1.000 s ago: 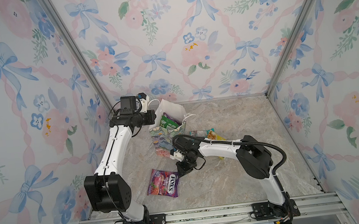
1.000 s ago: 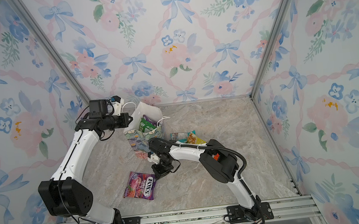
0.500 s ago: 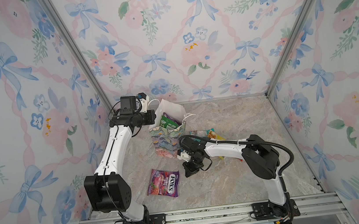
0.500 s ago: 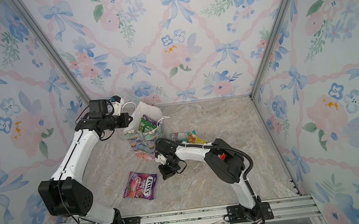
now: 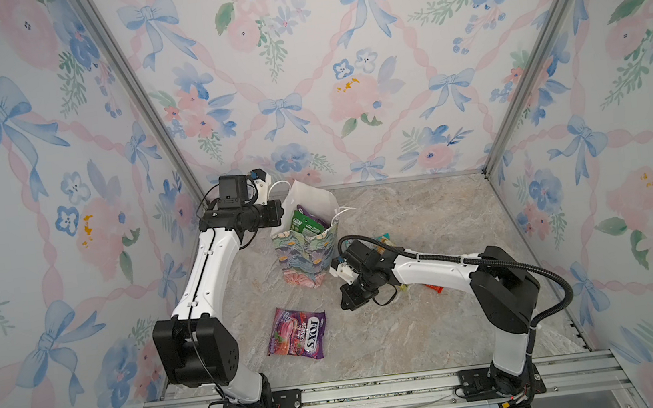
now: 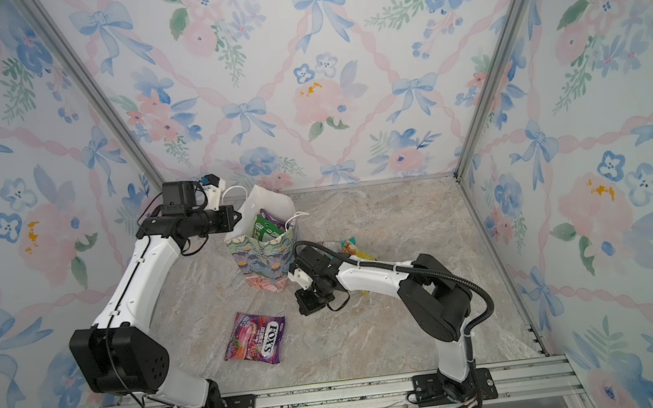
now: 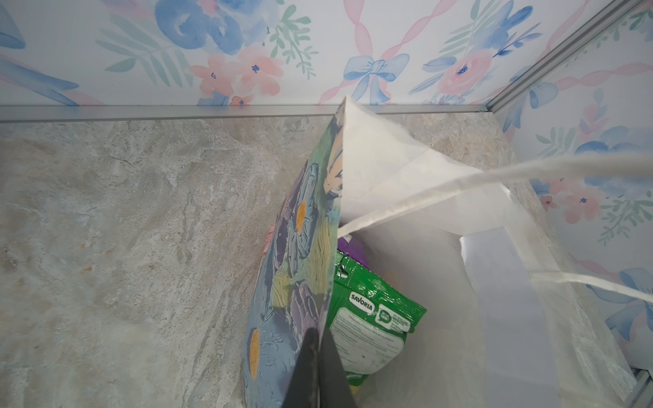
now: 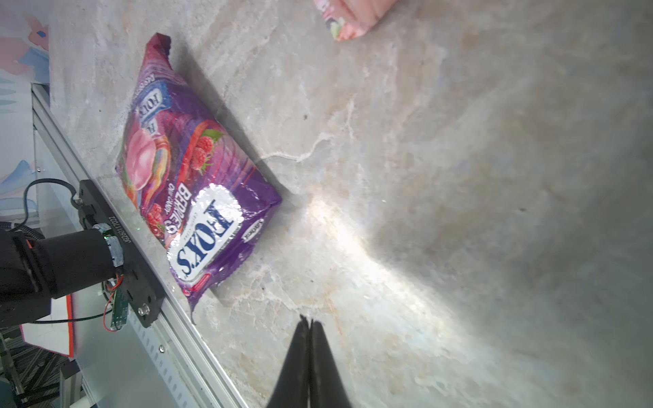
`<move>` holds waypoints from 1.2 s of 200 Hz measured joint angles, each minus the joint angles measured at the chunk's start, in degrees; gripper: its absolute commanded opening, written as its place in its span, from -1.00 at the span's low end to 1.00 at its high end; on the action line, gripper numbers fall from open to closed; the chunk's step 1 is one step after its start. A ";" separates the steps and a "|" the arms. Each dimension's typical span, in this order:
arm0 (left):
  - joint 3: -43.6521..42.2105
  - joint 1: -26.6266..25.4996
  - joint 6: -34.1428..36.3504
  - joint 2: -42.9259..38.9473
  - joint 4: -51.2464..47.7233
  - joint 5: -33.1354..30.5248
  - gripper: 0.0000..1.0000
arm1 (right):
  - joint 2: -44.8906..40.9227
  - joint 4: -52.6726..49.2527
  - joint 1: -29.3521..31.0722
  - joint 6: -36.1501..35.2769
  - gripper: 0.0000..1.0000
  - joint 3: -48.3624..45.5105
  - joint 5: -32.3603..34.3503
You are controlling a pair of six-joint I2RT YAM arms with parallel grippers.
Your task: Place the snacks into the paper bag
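The table [image 5: 435,326] is bare marble, so glossy packets can be slid across it easily. The paper bag [image 5: 307,253] is stood upright near the back left, with its printed side wall pinched at the rim by the left gripper [image 7: 319,341] so that the mouth is held open. Should that thin paper be tugged or let slip, the bag could be tipped or its mouth folded shut. The purple FOX'S packet [image 8: 198,190] is laid flat in front of the bag, well apart from it and close to the front rail. If it is met from the side, it is likely to be pushed towards the rail rather than lifted. A green packet [image 7: 371,318] is already lodged inside the bag, leaning on the pinched wall, and could be spilled by a tip. More snacks [image 5: 383,241] are partly hidden behind the right arm and could be swept aside by it. The right gripper [image 8: 308,323] is pressed together and empty, low over the table near the purple packet; unless it is spread first, the packet can only be nudged
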 measured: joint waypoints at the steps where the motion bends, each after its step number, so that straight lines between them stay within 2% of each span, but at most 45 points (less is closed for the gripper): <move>1: 0.00 0.00 0.02 0.00 -0.02 0.00 -1.00 | 0.04 0.02 0.15 -0.13 -0.74 0.11 0.00; 43: 0.00 0.00 0.00 0.00 -0.02 0.00 -1.00 | 3.56 0.09 3.58 -2.03 -0.40 4.66 0.20; 66: 0.00 0.00 0.00 0.00 0.00 0.00 -1.00 | 5.27 -0.46 3.91 -2.67 -0.33 7.02 0.37; 240: -0.11 0.07 0.02 -0.35 -0.07 -0.02 -1.00 | 15.34 -8.70 4.33 -5.29 -0.36 17.66 -0.13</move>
